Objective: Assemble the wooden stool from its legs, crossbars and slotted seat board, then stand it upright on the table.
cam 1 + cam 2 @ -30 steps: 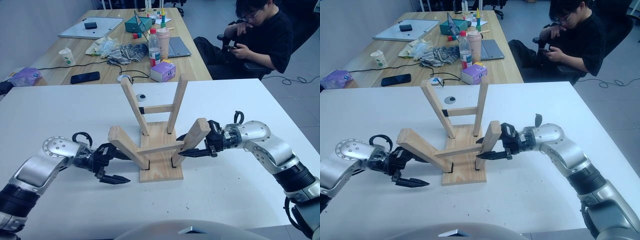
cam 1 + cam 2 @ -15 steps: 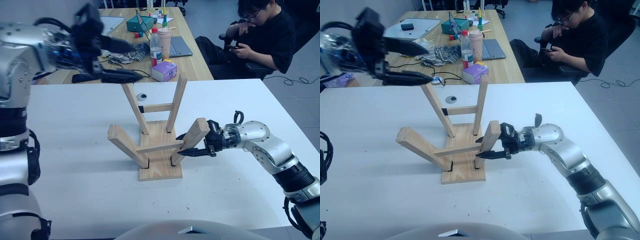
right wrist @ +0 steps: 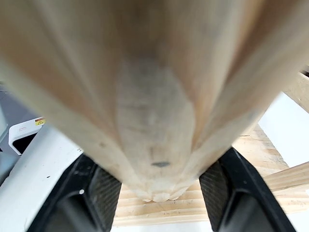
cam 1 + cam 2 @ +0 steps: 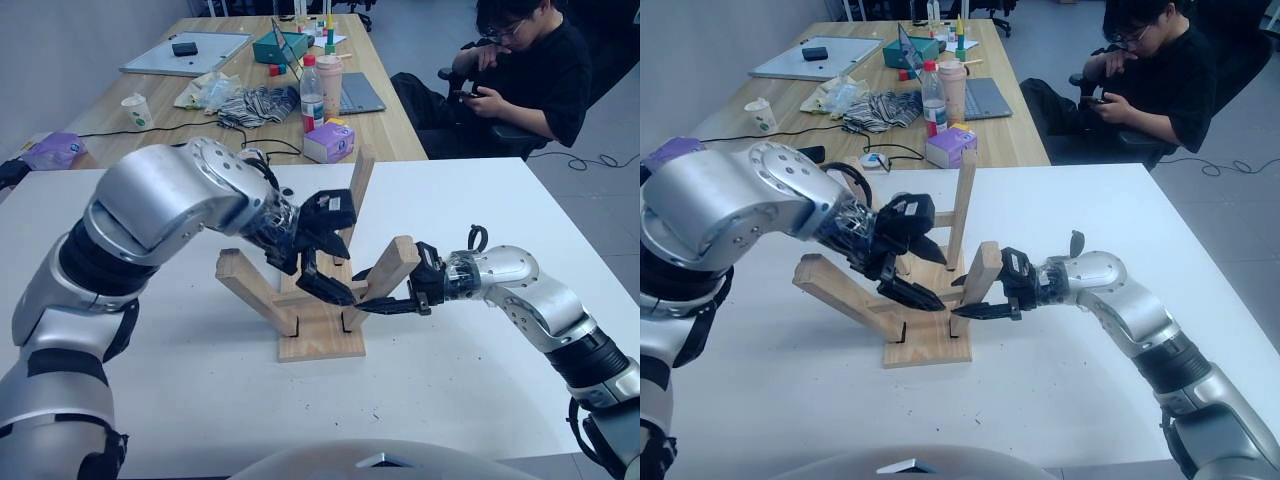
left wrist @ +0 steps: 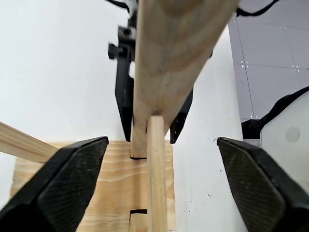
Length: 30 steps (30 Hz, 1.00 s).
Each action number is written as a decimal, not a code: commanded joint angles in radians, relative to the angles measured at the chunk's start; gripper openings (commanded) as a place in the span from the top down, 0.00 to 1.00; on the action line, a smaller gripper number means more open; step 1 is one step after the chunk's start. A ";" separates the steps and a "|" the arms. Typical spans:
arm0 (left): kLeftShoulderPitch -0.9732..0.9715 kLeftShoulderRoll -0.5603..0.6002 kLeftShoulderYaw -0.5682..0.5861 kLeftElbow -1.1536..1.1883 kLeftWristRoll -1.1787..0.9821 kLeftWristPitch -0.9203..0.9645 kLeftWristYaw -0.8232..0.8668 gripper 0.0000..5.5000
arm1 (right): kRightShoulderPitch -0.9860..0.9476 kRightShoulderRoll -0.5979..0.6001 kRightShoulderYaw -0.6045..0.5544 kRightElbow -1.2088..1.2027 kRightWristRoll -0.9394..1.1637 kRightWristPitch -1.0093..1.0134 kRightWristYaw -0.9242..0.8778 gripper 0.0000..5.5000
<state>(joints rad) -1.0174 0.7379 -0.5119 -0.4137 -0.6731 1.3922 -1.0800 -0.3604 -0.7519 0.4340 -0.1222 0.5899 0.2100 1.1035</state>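
Left end effector [image 4: 345, 268] dropped, partly hiding stool [image 4: 320, 342].

A: Entry one: worktop [image 4: 480, 400], white, plain surface. Contents?
B: One item: wooden stool [image 4: 245, 283], inverted, its slotted seat board [image 4: 320, 346] lying flat on the worktop near the middle.

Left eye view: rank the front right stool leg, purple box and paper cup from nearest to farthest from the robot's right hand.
1. Stool leg, held in the right hand.
2. Purple box, on the wooden table behind.
3. Paper cup, far left on that table.
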 commanded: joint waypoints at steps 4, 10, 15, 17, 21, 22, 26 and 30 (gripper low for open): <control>0.056 0.032 -0.128 0.010 0.094 -0.078 0.044 0.40 | 0.096 -0.003 0.107 0.089 -0.180 0.147 -0.062 0.63; 0.055 0.029 -0.137 0.005 0.112 -0.100 0.033 0.59 | 0.097 -0.004 0.111 0.088 -0.179 0.146 -0.062 0.63; 0.044 0.017 -0.135 -0.005 0.105 -0.099 0.027 0.73 | 0.093 -0.001 0.111 0.096 -0.182 0.141 -0.063 0.63; 0.037 0.014 -0.153 0.013 0.121 -0.114 0.021 0.77 | 0.089 0.001 0.110 0.098 -0.182 0.142 -0.063 0.63; 0.016 0.033 -0.236 0.055 0.163 -0.159 -0.033 0.87 | 0.093 0.003 0.109 0.088 -0.181 0.146 -0.070 0.63; 0.014 0.038 -0.265 0.066 0.177 -0.168 -0.049 0.87 | 0.095 0.004 0.109 0.086 -0.180 0.147 -0.072 0.63; 0.005 0.055 -0.367 0.102 0.234 -0.210 -0.106 0.88 | 0.105 0.006 0.107 0.070 -0.175 0.156 -0.087 0.63; 0.000 0.057 -0.465 0.119 0.288 -0.244 -0.155 0.89 | 0.118 0.011 0.102 0.053 -0.171 0.167 -0.106 0.63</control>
<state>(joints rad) -1.0785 0.7631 -0.8490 -0.3234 -0.4276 1.1377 -1.1911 -0.3452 -0.7157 0.4467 -0.1391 0.5764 0.2319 1.0348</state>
